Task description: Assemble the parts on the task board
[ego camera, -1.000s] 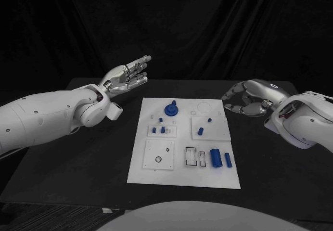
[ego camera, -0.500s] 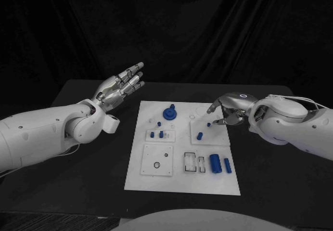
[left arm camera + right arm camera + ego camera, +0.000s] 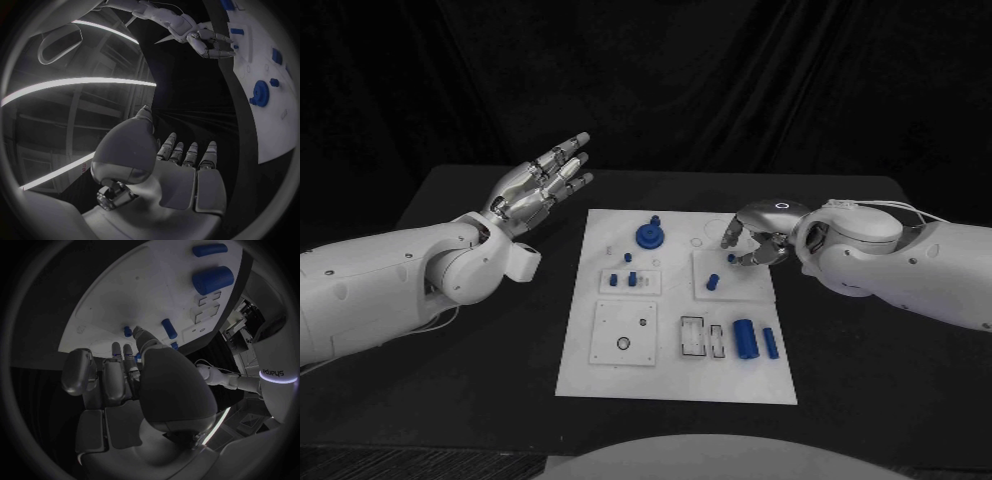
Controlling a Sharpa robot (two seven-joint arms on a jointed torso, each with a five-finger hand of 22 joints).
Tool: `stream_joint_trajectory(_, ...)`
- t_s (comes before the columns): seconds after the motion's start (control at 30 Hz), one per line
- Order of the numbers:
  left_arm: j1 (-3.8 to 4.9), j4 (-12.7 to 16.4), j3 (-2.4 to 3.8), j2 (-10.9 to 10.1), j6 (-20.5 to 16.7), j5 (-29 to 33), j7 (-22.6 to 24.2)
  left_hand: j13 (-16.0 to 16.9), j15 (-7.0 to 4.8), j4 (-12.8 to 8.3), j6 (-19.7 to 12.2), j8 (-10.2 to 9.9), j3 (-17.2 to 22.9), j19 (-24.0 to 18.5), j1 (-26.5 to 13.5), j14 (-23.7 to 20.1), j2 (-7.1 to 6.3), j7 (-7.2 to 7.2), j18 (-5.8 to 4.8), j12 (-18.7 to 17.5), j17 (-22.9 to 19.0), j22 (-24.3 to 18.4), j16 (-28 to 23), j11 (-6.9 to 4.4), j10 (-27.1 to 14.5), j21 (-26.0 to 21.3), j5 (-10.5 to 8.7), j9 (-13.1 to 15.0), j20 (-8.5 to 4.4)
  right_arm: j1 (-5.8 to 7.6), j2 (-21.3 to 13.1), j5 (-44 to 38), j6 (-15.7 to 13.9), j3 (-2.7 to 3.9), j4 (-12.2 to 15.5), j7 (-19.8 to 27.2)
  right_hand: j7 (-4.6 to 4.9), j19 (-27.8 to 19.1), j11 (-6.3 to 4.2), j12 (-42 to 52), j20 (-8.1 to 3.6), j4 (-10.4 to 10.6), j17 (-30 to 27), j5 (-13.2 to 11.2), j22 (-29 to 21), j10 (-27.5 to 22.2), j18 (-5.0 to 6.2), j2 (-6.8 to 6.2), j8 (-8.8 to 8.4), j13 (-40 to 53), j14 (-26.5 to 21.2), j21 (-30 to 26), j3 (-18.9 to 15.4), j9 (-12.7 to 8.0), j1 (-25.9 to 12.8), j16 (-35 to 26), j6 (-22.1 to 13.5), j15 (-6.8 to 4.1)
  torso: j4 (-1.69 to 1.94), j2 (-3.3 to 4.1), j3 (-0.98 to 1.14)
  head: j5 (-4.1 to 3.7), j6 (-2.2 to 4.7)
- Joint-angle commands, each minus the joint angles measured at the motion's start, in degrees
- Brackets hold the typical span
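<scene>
I see the right hand (image 3: 754, 238) over the task board (image 3: 678, 370) far edge, fingers curled, grip unclear, left hand (image 3: 542, 183) raised beside the board, fingers wide

My silver left hand (image 3: 542, 180) is showing a metallic, faintly glossy finish at the upper left of the frame, and my silver right hand (image 3: 759, 232) is gleaming likewise at centre right. The flat white task board (image 3: 672, 375), mid-frame, is looking like smooth matt plastic. Its small blue cylindrical parts (image 3: 747, 336) are looking like smooth plastic. The black table (image 3: 473, 370) is appearing matt.
</scene>
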Motion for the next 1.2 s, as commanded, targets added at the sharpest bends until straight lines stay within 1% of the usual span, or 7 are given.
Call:
stream_joint_trajectory(0.03, -0.14, -0.04, 0.06, 0.15, 1.18, 0.79, 3.99, -0.07, 0.49, 0.01, 0.49, 0.10, -0.59, -0.07, 1.12, 0.07, 0.22, 0.08, 0.46, -0.19, -0.08, 0.16, -0.20, 0.71, -0.10, -0.18, 0.82, 0.01, 0.69, -0.37, 0.17, -0.97, 0.29, 0.03, -0.32, -0.35, 0.57, 0.52, -0.21, 0.04, -0.04, 0.09, 0.21, 1.26, 9.34, 2.00, 0.32, 0.31, 0.15, -0.28, 0.44, 0.31, 0.38, -0.06, 0.64, 0.36, 1.06, 0.10, 0.06, -0.11, -0.02, 0.06, -0.20)
stream_joint_trajectory(0.17, -0.21, -0.26, 0.06, 0.24, 1.31, 0.79, 3.85, -0.07, 0.92, -0.01, 0.89, 0.15, -1.08, -0.05, 1.97, 0.07, 0.75, 0.48, 0.46, -0.19, -0.08, 0.40, -0.20, 1.02, -0.10, -0.14, 1.41, 0.05, 1.05, -0.62, 0.41, -0.97, 0.14, 0.03, -0.67, -0.29, 1.17, 0.57, -0.31, -0.62, 0.08, -0.06, 0.13, 4.38, 9.36, 3.47, 0.29, 0.21, 0.02, -1.02, 0.47, 0.41, 1.80, -0.19, 1.39, 0.41, 1.81, 0.35, 0.05, -0.17, -0.03, 0.12, -0.31)
stream_joint_trajectory(0.27, -0.26, -0.42, 0.06, 0.27, 1.43, 0.79, 3.73, -0.07, 1.28, -0.14, 1.13, 0.18, -1.53, -0.03, 3.20, 0.07, 1.14, 0.73, 0.46, -0.19, -0.08, 0.54, -0.20, 1.33, -0.10, -0.12, 2.42, 0.08, 1.29, -0.87, 0.72, -0.97, -0.22, 0.03, -1.08, -0.16, 1.76, 0.65, -0.34, -1.02, 0.23, 0.02, 0.24, 4.92, 9.41, 4.59, 0.23, 0.11, 0.13, -1.46, 0.54, 0.63, 2.77, -0.27, 1.57, 0.54, 2.69, 0.53, 0.08, -0.20, -0.04, 0.18, -0.10)
stream_joint_trajectory(0.37, -0.31, -0.56, 0.06, 0.30, 1.62, 0.79, 3.59, -0.07, 1.81, -0.28, 1.26, 0.18, -2.05, 0.02, 4.82, 0.07, 1.51, 0.78, 0.48, -0.19, -0.08, 1.01, -0.20, 1.77, -0.10, -0.04, 3.77, 0.09, 1.54, -1.12, 1.09, -0.97, -0.36, 0.03, -1.52, -0.14, 1.60, 0.85, -0.41, -1.70, 0.41, 0.22, 0.41, 4.96, 9.52, 6.81, 0.16, -0.34, 0.31, -2.17, 0.69, 1.09, 4.08, -0.39, 1.62, 0.73, 4.18, 0.69, 0.05, -0.21, -0.03, 0.25, -0.10)
stream_joint_trajectory(0.5, -0.37, -0.62, 0.06, 0.32, 1.79, 0.79, 3.40, -0.07, 2.16, -0.29, 1.62, 0.24, -2.37, 0.08, 5.67, 0.07, 1.85, 1.09, 0.50, -0.19, -0.08, 1.42, -0.20, 2.01, -0.10, 0.03, 4.32, 0.14, 1.62, -1.46, 1.37, -0.97, -0.36, 0.03, -1.81, -0.15, 1.87, 0.95, -0.48, -2.36, 0.49, 0.41, 0.57, 4.88, 9.55, 9.07, 0.16, -0.74, 0.38, -2.84, 0.83, 1.31, 5.37, -0.55, 1.61, 0.92, 5.52, 0.78, 0.18, -0.27, -0.01, 0.29, -0.41)
stream_joint_trajectory(0.63, -0.42, -0.76, 0.06, 0.35, 1.94, 0.79, 3.15, -0.07, 2.43, -0.37, 2.08, 0.31, -2.69, 0.20, 6.48, 0.07, 2.18, 1.42, 0.52, -0.19, -0.08, 2.07, -0.20, 2.32, -0.10, 0.14, 4.67, 0.19, 1.70, -1.84, 1.74, -0.97, -0.86, 0.04, -2.16, 0.05, 1.85, 1.07, -0.83, -2.87, 0.28, -0.01, 0.68, 5.95, 9.62, 11.16, 0.13, -0.88, 0.52, -3.38, 0.95, 1.64, 6.96, -0.63, 2.41, 1.03, 6.80, 0.47, 0.06, -0.31, -0.08, 0.60, -0.49)
stream_joint_trajectory(1.2, -1.10, -1.36, 0.06, 0.61, 2.52, 0.79, 2.21, -0.07, 3.82, -1.84, 5.83, 0.93, -3.68, 0.99, 10.34, 0.07, 3.73, 4.39, 0.33, -0.19, -0.08, 3.90, -0.20, 2.94, -0.10, 0.54, 8.09, 0.66, 1.95, -2.86, 2.31, -0.97, -0.49, 0.04, -2.89, -0.19, 1.42, 1.09, -1.59, -4.80, -0.33, -1.98, -0.02, 7.38, 9.58, 15.76, 0.14, -1.56, 0.93, -4.78, 1.06, 1.79, 10.24, -0.67, 3.93, 0.59, 10.10, -0.23, 0.09, -0.40, -0.08, 0.80, -0.95)
